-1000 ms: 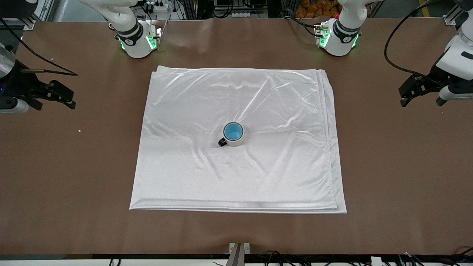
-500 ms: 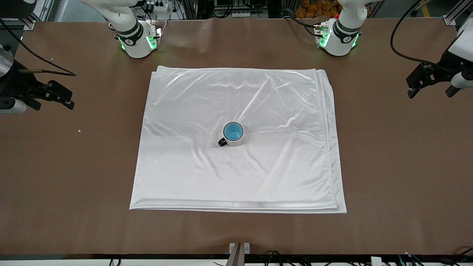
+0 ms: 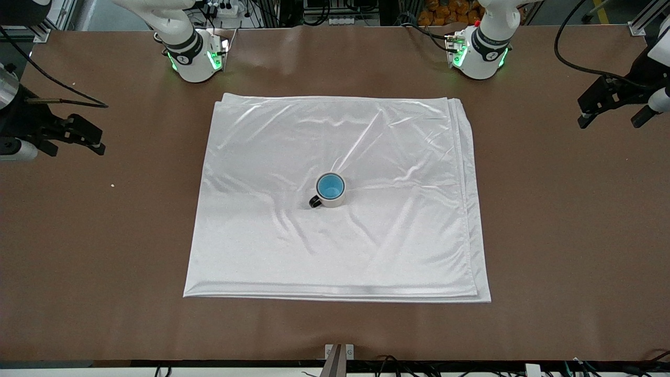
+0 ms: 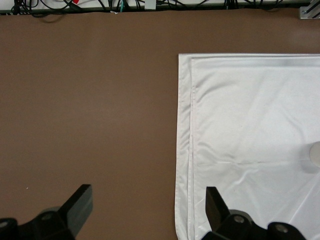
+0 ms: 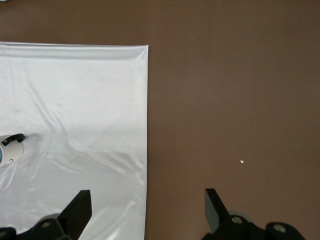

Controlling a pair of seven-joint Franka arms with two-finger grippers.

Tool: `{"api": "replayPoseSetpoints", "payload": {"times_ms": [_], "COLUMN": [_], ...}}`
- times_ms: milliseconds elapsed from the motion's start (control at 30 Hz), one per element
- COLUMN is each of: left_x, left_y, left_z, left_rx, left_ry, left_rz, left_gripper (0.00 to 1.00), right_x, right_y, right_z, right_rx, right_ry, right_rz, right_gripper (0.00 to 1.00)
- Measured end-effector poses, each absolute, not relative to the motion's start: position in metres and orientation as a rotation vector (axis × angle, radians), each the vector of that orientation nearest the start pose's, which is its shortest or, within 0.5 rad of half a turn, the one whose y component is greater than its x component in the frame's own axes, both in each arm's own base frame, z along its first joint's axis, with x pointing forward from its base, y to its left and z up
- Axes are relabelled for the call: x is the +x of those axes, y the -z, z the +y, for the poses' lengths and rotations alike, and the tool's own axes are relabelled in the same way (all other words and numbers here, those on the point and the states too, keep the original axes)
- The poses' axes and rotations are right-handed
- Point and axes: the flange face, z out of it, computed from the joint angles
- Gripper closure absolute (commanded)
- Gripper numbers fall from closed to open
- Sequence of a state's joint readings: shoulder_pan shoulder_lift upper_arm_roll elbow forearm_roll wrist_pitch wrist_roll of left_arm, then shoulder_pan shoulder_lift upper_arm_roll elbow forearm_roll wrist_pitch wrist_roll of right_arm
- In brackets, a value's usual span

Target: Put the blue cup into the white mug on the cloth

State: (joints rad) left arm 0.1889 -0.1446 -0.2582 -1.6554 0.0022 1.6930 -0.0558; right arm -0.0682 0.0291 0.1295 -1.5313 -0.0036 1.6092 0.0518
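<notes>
The blue cup (image 3: 330,186) sits upright inside the white mug (image 3: 332,201), whose black handle points toward the right arm's end. The mug stands near the middle of the white cloth (image 3: 335,241). My left gripper (image 3: 610,120) is open and empty, over bare table off the cloth's edge at the left arm's end. My right gripper (image 3: 76,151) is open and empty, over bare table at the right arm's end. The left wrist view shows its gripper (image 4: 146,200), the cloth (image 4: 250,125) and the mug's edge (image 4: 315,155). The right wrist view shows its gripper (image 5: 146,202), the cloth (image 5: 75,100) and the mug (image 5: 11,150).
The brown table (image 3: 565,235) lies bare around the cloth. The two arm bases (image 3: 194,57) (image 3: 479,55) stand along the table edge farthest from the front camera. A small white speck (image 3: 112,185) lies on the table near the right gripper.
My left gripper has drawn away from the cloth toward the left arm's end of the table and risen. The right gripper has barely moved. The cup stays in the mug.
</notes>
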Motion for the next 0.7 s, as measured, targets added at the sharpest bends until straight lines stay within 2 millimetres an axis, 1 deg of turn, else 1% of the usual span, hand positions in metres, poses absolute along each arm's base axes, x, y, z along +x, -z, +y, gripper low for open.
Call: {"api": "replayPoseSetpoints", "payload": {"times_ms": [400,700], "left_x": [0.517,0.522], "left_y": [-0.658,-0.650], "left_z": [-0.045,-0.044], "left_rx": [-3.112,-3.117], "left_ry": [0.152,0.121], "left_rz": [0.001,0.001], "left_gripper": [0.00,0.00], "right_x": [0.567,0.567], "right_y": [-0.630,-0.630], "right_z": [0.033,0.033], "right_rx": [-3.138,-3.138], "right_ry": [0.077,0.076], "right_rz": [-0.015,-0.014], "right_gripper": [0.00,0.00]}}
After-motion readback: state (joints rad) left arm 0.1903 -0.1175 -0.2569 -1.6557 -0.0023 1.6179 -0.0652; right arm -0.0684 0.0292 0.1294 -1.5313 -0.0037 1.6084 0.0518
